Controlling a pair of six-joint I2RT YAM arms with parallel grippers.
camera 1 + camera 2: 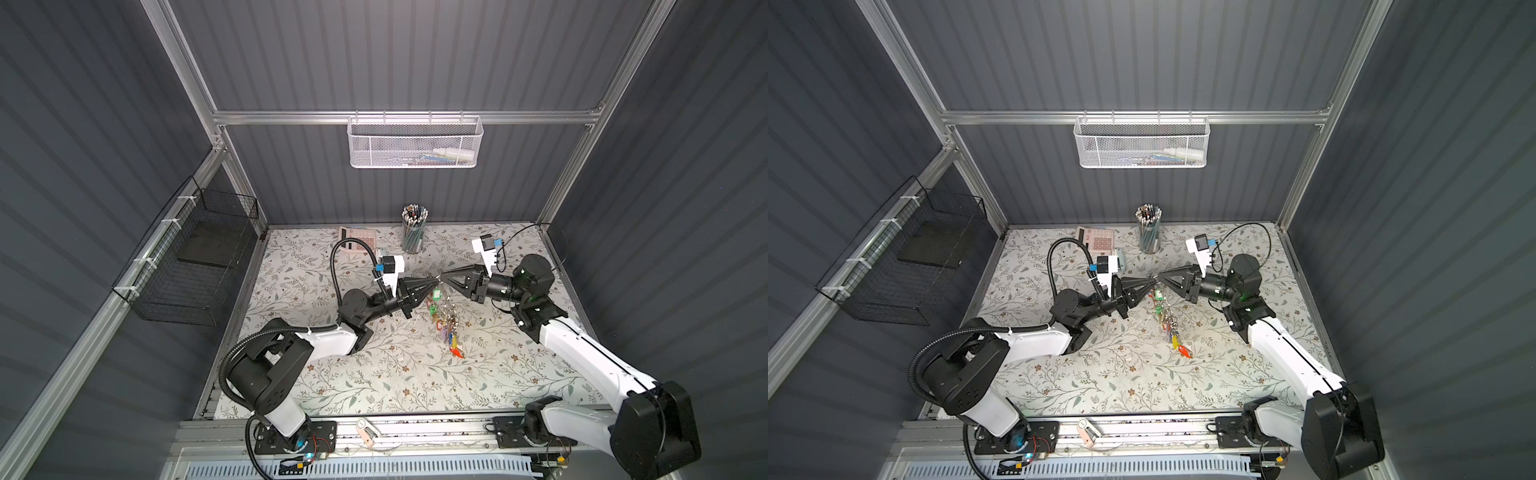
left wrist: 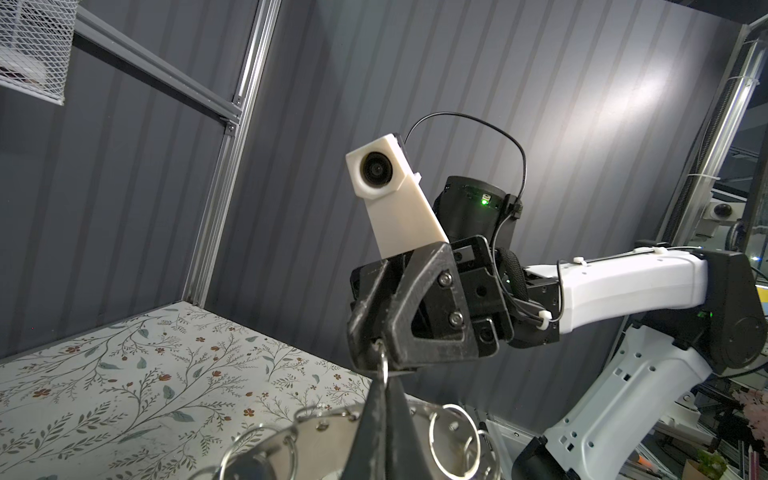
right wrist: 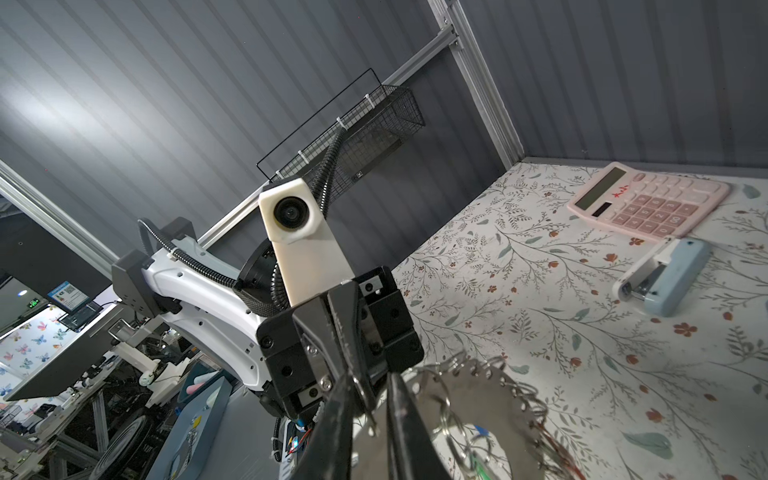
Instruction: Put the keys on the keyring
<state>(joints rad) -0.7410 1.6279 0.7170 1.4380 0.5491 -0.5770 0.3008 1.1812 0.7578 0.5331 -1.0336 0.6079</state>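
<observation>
Nearest the lens in both top views are the two arm bases [image 1: 270, 399], bolted to a rail [image 1: 415, 432] at the front edge of the table [image 1: 374, 386]. Both arms point inward, and the left gripper [image 1: 435, 284] and right gripper [image 1: 443, 277] meet tip to tip above the table's middle. From that meeting point a bunch of keys [image 1: 449, 328] with green, yellow and lilac tags trails toward the front edge. The bunch hangs above the table. A calculator [image 1: 358, 240] and a pencil cup [image 1: 414, 232] stand by the back wall.

Left wrist view: the left gripper's fingers [image 2: 374, 424] fill the bottom centre, pressed together with no gap. The keyring [image 2: 316, 436], a flat grey disc, shows on both sides of them, raised clear of the table, and appears clamped there. Split rings [image 2: 453, 440] thread its rim. One thin ring rises from the fingertips to the right gripper's tips.

Right wrist view: the right gripper's fingers [image 3: 332, 424] stand narrowly apart, with a small split ring [image 3: 362, 386] in the gap. Whether they pinch it cannot be told. Facing them, the left gripper is closed tight. The keyring's notched rim lies just beside the right fingers. Farther off, the calculator and a stapler [image 3: 665, 282] lie on the table.
</observation>
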